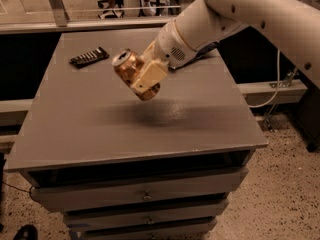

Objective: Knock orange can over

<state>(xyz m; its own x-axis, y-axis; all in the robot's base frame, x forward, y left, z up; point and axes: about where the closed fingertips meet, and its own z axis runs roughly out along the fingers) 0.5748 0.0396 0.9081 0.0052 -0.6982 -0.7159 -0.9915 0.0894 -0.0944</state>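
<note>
The orange can (128, 71) is off the table, held in the air above the grey cabinet top (100, 124) and tilted so its silver top faces up and to the left. My gripper (144, 80) is shut on the can, its cream fingers (150, 74) clamping the can's side. The white arm comes in from the upper right. The can's shadow lies on the tabletop below it.
A thin black snack bar (89, 57) lies at the back left of the top. The blue chip bag is hidden behind the arm. Drawers sit below the front edge (145, 196). A cable (276, 84) hangs at the right, over a speckled floor.
</note>
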